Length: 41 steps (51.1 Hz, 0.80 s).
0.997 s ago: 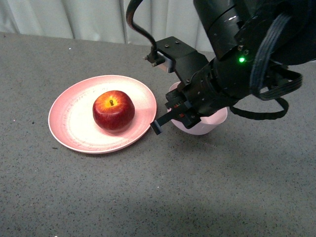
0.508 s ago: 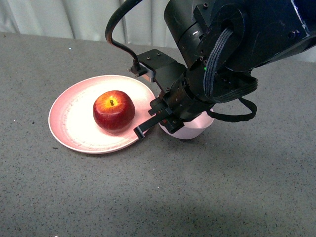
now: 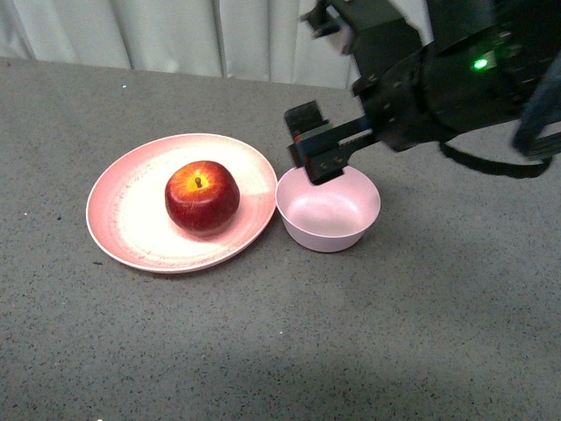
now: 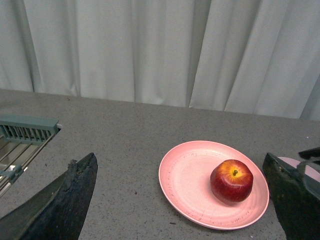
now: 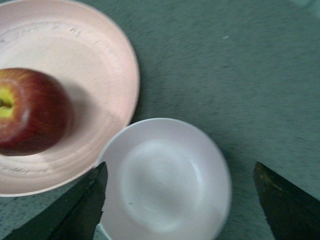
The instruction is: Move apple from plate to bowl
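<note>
Task not started as far as pics show. Round dark-red apple w/ yellow-orange patch at the stem (image 3: 202, 196) sits upright near the middle of the wide shallow pink plate (image 3: 123, 219), on the grey speckled bench (image 3: 263, 351). Small deep pale pink bowl (image 3: 326, 239) is empty, just right of the plate, rims touching or nearly so; can't tell which. All left to do: reach apple, grip, lift, carry right, drop in bowl.

Right hand (image 3: 314, 149) hovers over the bowl's far rim, well right of the apple. Right wrist view: both fingers spread wide, nothing between them but the bowl below, apple off to one side on the plate. So wide open, holding nothing, no contact w/ the apple. Contact w/ the bowl looks unlikely, but front view doesn't settle it.

Left hand (image 4: 178, 165) isn't in front view. Its wrist cam shows both dark fingers far apart, empty, looking at the plate & apple from a distance, touching nothing.

Judgement: the right hand has to go left to get over the apple before any grip is possible.
</note>
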{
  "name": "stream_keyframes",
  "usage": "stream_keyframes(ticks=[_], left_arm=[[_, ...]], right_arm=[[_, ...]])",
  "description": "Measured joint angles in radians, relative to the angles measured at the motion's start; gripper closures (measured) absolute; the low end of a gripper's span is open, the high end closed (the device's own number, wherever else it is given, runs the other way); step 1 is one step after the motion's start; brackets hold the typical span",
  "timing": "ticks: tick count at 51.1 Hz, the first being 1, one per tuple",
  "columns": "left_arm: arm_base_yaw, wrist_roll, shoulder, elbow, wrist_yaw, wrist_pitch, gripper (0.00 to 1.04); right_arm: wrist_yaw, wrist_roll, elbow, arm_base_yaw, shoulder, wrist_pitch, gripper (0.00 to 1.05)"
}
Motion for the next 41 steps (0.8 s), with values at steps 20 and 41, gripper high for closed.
stream_keyframes(ticks=[20,41], left_arm=[[0.0,0.0,0.0,0.0,0.002,0.0,0.07],[0.0,0.0,0.0,0.0,-0.002,0.0,0.07]], right_arm=[[0.316,0.055,-0.412,-0.132,-0.134,0.611,0.25],[0.234,0.109,-0.811,-0.267,-0.437,1.069,0.95]])
